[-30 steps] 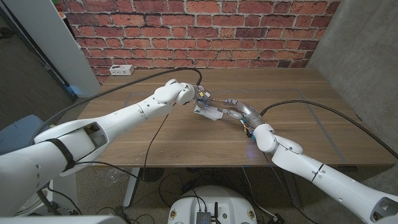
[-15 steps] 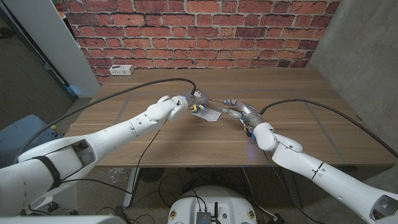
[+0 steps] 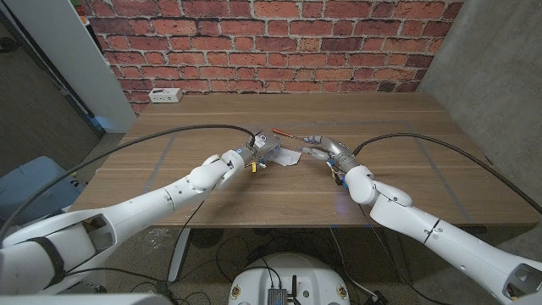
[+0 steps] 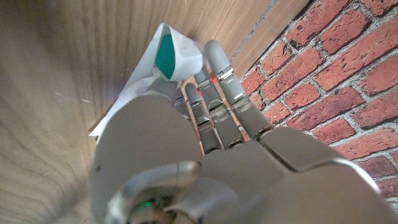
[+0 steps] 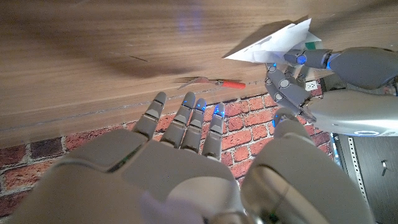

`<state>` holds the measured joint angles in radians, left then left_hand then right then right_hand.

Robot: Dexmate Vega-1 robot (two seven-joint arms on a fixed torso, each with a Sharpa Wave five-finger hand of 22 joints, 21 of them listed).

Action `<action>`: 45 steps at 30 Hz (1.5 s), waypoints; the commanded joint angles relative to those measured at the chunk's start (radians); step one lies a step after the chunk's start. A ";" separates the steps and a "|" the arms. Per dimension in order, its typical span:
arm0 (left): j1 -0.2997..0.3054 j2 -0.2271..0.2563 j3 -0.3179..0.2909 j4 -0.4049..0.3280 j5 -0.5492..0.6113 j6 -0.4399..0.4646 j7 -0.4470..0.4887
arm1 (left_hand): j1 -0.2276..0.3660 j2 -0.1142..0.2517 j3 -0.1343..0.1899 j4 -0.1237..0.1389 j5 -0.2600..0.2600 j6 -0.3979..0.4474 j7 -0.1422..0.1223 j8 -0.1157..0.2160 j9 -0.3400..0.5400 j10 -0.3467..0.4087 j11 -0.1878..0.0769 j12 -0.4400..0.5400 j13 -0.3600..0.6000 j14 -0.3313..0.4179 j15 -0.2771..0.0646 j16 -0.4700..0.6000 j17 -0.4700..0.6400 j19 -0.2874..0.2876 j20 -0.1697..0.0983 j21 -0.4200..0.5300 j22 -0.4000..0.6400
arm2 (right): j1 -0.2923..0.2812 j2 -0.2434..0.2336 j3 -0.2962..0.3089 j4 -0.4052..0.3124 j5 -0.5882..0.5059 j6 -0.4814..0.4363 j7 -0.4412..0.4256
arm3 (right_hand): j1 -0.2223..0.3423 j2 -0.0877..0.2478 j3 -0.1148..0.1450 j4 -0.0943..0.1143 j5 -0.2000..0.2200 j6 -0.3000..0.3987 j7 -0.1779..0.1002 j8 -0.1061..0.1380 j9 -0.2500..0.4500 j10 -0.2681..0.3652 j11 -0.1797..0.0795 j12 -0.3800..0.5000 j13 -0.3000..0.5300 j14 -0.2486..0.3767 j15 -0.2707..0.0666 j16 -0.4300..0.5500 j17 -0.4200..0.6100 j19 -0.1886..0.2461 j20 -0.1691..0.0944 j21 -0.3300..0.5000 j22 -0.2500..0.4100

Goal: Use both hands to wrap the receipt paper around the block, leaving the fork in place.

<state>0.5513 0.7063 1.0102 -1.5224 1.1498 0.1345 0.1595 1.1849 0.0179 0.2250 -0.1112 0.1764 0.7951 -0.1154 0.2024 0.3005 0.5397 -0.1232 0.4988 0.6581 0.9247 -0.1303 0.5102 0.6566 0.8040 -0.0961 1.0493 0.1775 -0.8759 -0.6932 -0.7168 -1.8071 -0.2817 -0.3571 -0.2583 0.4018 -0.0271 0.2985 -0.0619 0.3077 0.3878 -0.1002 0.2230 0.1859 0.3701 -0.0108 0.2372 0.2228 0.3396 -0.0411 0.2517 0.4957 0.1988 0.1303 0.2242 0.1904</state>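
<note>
Table (image 3: pixel 406 144): matt, grained wood. Receipt paper (image 4: pixel 140 81): thin, white, creased, at the left hand's (image 4: pixel 205 155) fingertips. Both hands: smooth grey plastic shells.

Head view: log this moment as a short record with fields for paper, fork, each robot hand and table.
paper: white receipt paper over a green block, mid-table
fork: red-handled metal fork just beyond the paper, apart from it
left robot hand: left robot hand at the paper's left side, fingers on it
right robot hand: right robot hand right of the paper, fingers spread, holding nothing
table: wooden table
</note>
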 commanded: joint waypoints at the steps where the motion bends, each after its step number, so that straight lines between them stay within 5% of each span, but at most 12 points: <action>1: 0.057 0.010 -0.046 -0.043 0.042 0.080 0.077 | -0.041 0.018 -0.007 0.013 0.001 -0.049 -0.022 -0.016 0.001 -0.022 -0.002 -0.002 -0.013 -0.039 -0.084 -0.029 -0.007 -0.061 -0.025 -0.020 0.003 | -0.002 -0.005 0.000 -0.009 -0.016 -0.004 -0.006 | 0.003 0.011 0.010 0.001 0.007 0.010 0.000 0.002 0.002 0.009 0.001 0.008 0.003 0.009 -0.051 0.005 -0.001 0.007 -0.001 0.002 0.002; 5: 0.072 0.017 -0.076 -0.097 0.037 0.122 0.046 | -0.124 0.042 -0.015 0.037 0.002 -0.130 -0.052 -0.020 -0.010 -0.068 -0.005 -0.018 -0.050 -0.152 -0.080 -0.135 -0.055 -0.246 0.048 -0.090 0.002 | -0.006 -0.005 0.003 -0.010 -0.019 0.001 -0.013 | 0.004 0.013 0.012 0.000 0.006 0.011 -0.001 0.001 0.002 0.011 0.001 0.008 0.002 0.009 -0.052 0.004 -0.002 0.009 -0.004 0.003 0.002; 10: 0.090 0.032 -0.132 -0.192 -0.027 0.147 -0.068 | -0.243 0.031 -0.032 0.062 0.003 -0.265 -0.086 -0.022 -0.034 -0.190 0.000 -0.087 -0.117 -0.367 -0.024 -0.309 -0.161 -0.431 0.152 -0.193 -0.003 | -0.008 -0.005 0.002 -0.010 -0.025 0.003 -0.017 | 0.005 0.014 0.013 -0.001 0.005 0.012 -0.001 0.000 0.002 0.012 0.001 0.007 0.002 0.010 -0.053 0.003 -0.004 0.011 -0.004 0.003 0.002; 18: 0.132 0.051 -0.213 -0.281 -0.120 0.152 -0.093 | -0.339 0.024 -0.049 0.083 0.004 -0.366 -0.087 -0.020 -0.058 -0.252 -0.003 -0.143 -0.169 -0.511 0.033 -0.334 -0.236 -0.553 0.217 -0.279 -0.003 | -0.011 -0.005 0.002 -0.010 -0.033 0.010 -0.020 | 0.008 0.017 0.016 -0.004 0.004 0.011 -0.002 -0.003 0.002 0.015 -0.001 0.006 0.002 0.014 -0.057 0.003 -0.007 0.014 -0.006 0.004 0.002; 32: 0.198 0.048 -0.332 -0.306 -0.358 0.087 -0.009 | -0.401 0.051 -0.051 0.108 0.003 -0.420 -0.074 -0.023 -0.070 -0.265 0.017 -0.171 -0.195 -0.548 0.063 -0.323 -0.273 -0.575 0.262 -0.312 -0.002 | -0.023 0.008 0.016 -0.022 -0.041 0.022 -0.054 | 0.019 0.025 0.024 -0.013 0.001 0.012 -0.001 -0.007 0.002 0.004 0.003 -0.003 0.001 -0.005 -0.052 -0.008 -0.014 0.022 -0.008 0.006 0.001; 45: 0.241 0.041 -0.427 -0.260 -0.621 -0.044 0.080 | -0.417 0.094 -0.030 0.114 0.015 -0.476 -0.046 -0.027 -0.082 -0.277 0.048 -0.198 -0.217 -0.543 0.087 -0.313 -0.300 -0.567 0.267 -0.326 -0.001 | -0.036 0.068 0.048 0.017 -0.001 0.108 -0.145 | 0.020 0.035 0.027 -0.015 -0.003 0.013 0.000 -0.010 0.002 0.000 0.003 -0.007 0.001 -0.014 -0.045 -0.011 -0.014 0.026 -0.010 0.007 0.001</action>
<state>0.7564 0.7535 0.6588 -1.8113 0.7285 0.1881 0.1733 0.7721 0.1001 0.1860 0.0002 0.1825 0.3329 -0.1653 0.1769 0.2182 0.2656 -0.0866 0.3071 0.4434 0.3823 -0.0410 0.1897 0.3592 0.2338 0.1681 0.7317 0.1749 -0.9035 -0.6721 -0.6921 -1.8233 -0.3149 -0.3143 -0.3354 0.4214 0.0007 0.3205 -0.0759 0.3077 0.3931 -0.1055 0.2160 0.1862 0.3751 -0.0087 0.2323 0.2230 0.3317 -0.0412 0.2437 0.4801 0.2183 0.1215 0.2243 0.1907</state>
